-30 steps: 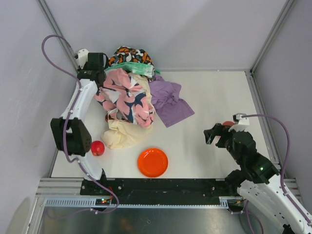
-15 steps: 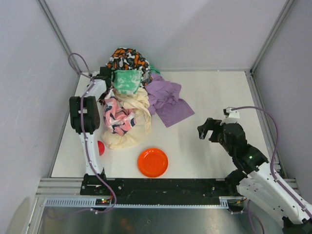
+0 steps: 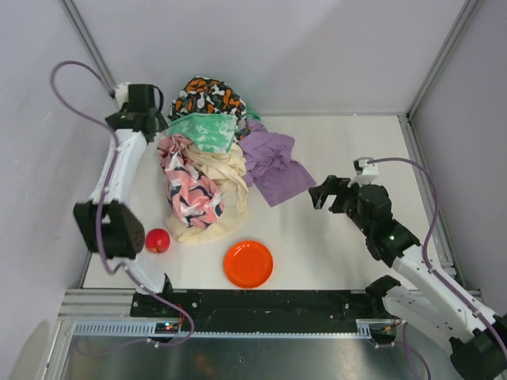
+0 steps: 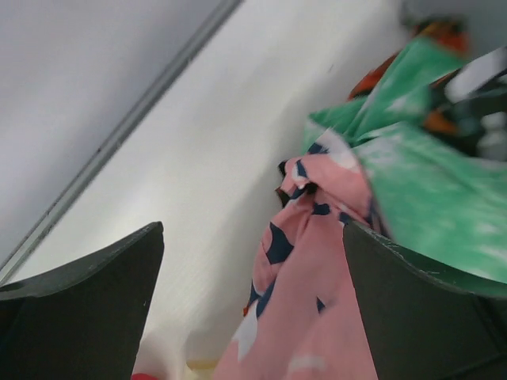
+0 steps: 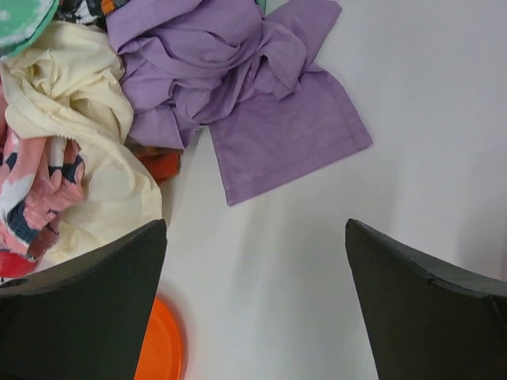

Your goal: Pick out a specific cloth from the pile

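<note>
Your right claw (image 5: pixel 255 224) hangs spread and empty to the right of the pile (image 3: pixel 198 178). The cloth (image 5: pixel 253 95) lies on the desk (image 3: pixel 356 150) against the pile's right side. Your left claw (image 4: pixel 253 228) is spread by the pile's back-left corner and grips nothing. This looks like the approach: next, descend and pinch only the lilac folds.

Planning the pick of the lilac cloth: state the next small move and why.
Probably ease the right gripper forward and down onto the flat near flap of the lilac cloth. Its jaws stand open and empty, and that flap lies free on the table beside the pile, straight ahead of it.
</note>
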